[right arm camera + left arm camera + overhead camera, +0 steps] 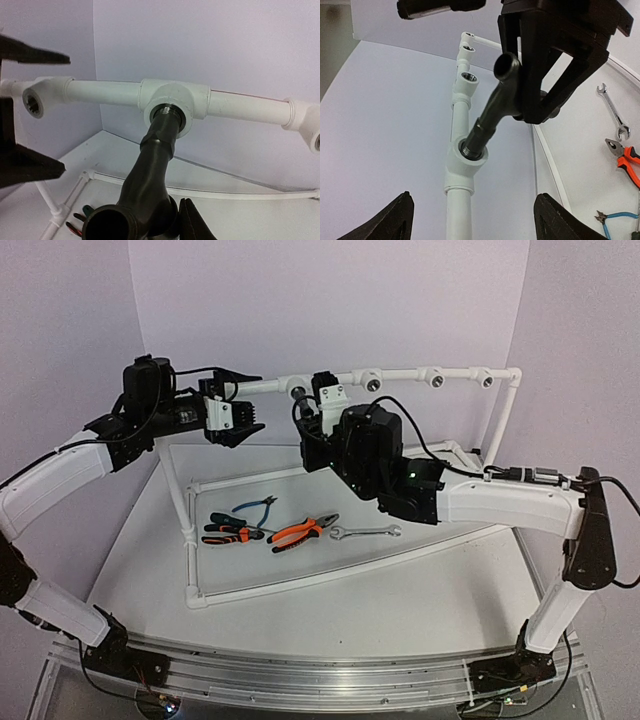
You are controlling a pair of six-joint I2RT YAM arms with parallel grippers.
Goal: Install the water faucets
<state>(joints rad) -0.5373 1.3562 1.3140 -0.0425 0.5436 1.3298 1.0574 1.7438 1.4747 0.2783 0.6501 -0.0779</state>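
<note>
Table [400, 610] carries the white pipe frame [196, 597]. My right gripper [535, 107] is clamped on the faucet [492, 107], whose threaded end sits in a tee fitting [462, 170] on the top rail. Left gripper [248, 405] hangs just beside it, jaws spread wide. Pliers [300, 532] and wrench [365, 533] lie inside the frame.

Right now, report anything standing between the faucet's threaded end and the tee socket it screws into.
Nothing visible does. The faucet already has its threaded end in the white tee socket, some threads showing at the rim. The right claw grips the faucet body; the left claw hangs open to one side.
</note>
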